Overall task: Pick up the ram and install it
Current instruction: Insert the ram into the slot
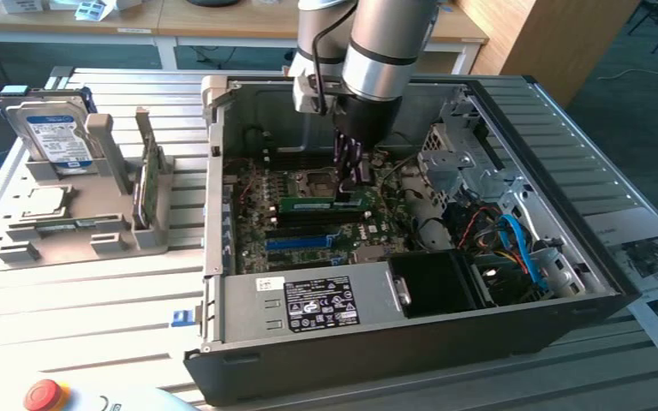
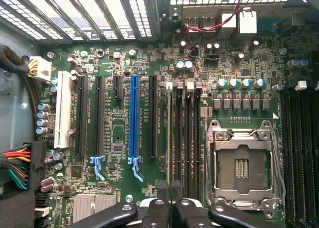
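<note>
Inside the computer case (image 1: pixel 421 342), I am gripping one end of the ram at its slot.

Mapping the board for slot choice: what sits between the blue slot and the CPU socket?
In the wrist view, a black expansion slot and a bank of memory slots.

Bright, even light washes the white slatted counter (image 1: pixel 78 300). Inside the open black computer case (image 1: pixel 421 342) it dims toward the exterior view's lower right. In the wrist view, the slotted metal grille (image 2: pixel 99 14) glares white and the black claw (image 2: pixel 170 188) carries a dull sheen.
</note>
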`<state>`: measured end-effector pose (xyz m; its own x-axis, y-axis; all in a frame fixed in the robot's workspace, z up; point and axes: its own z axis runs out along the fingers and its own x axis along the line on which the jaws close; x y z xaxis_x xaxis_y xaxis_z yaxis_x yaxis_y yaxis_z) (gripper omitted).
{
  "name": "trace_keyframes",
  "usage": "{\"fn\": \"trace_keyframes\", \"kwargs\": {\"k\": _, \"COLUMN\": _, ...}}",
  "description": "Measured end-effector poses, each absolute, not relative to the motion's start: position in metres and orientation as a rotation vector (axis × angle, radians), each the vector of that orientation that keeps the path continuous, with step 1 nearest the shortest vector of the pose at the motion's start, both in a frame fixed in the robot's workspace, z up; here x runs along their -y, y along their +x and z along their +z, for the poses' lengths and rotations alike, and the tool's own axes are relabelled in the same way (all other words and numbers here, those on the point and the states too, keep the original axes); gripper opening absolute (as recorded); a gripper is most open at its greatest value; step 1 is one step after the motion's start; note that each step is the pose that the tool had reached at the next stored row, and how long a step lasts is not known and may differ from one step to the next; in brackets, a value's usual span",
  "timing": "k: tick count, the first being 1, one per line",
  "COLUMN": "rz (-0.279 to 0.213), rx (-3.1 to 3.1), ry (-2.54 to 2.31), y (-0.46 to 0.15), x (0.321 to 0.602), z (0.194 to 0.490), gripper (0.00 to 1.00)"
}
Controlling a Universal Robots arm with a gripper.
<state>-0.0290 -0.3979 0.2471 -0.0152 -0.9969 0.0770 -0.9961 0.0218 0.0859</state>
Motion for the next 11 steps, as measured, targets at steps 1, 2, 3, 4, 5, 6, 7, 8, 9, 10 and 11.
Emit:
{"fn": "trace_keyframes", "kwargs": {"k": 1, "rz": -0.008, "rx": 2.160, "ry": 2.120, "y": -0.0293, "x": 0.3977, "z": 0.2471, "gripper": 0.11}}
{"fn": "trace_keyframes", "kwargs": {"k": 2, "rz": -0.008, "rx": 2.160, "ry": 2.120, "y": -0.0293, "x": 0.3976, "z": 0.2471, "gripper": 0.11}}
{"fn": "trace_keyframes", "kwargs": {"k": 3, "rz": -0.008, "rx": 2.160, "ry": 2.120, "y": -0.0293, "x": 0.3976, "z": 0.2471, "gripper": 0.11}}
{"fn": "trace_keyframes", "kwargs": {"k": 4, "rz": -0.008, "rx": 2.160, "ry": 2.120, "y": -0.0293, "x": 0.3975, "z": 0.2471, "gripper": 0.11}}
{"fn": "trace_keyframes", "kwargs": {"k": 5, "rz": -0.008, "rx": 2.160, "ry": 2.120, "y": -0.0294, "x": 0.3975, "z": 0.2471, "gripper": 0.11}}
{"fn": "trace_keyframes", "kwargs": {"k": 6, "rz": -0.008, "rx": 2.160, "ry": 2.120, "y": -0.0295, "x": 0.3975, "z": 0.2471, "gripper": 0.11}}
{"fn": "trace_keyframes", "kwargs": {"k": 7, "rz": -0.007, "rx": 2.161, "ry": 2.120, "y": -0.0296, "x": 0.3975, "z": 0.2471, "gripper": 0.11}}
{"fn": "trace_keyframes", "kwargs": {"k": 8, "rz": -0.006, "rx": 2.161, "ry": 2.121, "y": -0.0297, "x": 0.3974, "z": 0.2471, "gripper": 0.11}}
{"fn": "trace_keyframes", "kwargs": {"k": 9, "rz": -0.005, "rx": 2.159, "ry": 2.124, "y": -0.0297, "x": 0.3974, "z": 0.2471, "gripper": 0.11}}
{"fn": "trace_keyframes", "kwargs": {"k": 10, "rz": -0.004, "rx": 2.158, "ry": 2.126, "y": -0.0297, "x": 0.3974, "z": 0.2471, "gripper": 0.11}}
{"fn": "trace_keyframes", "kwargs": {"k": 11, "rz": -0.002, "rx": 2.156, "ry": 2.129, "y": -0.0296, "x": 0.3974, "z": 0.2471, "gripper": 0.11}}
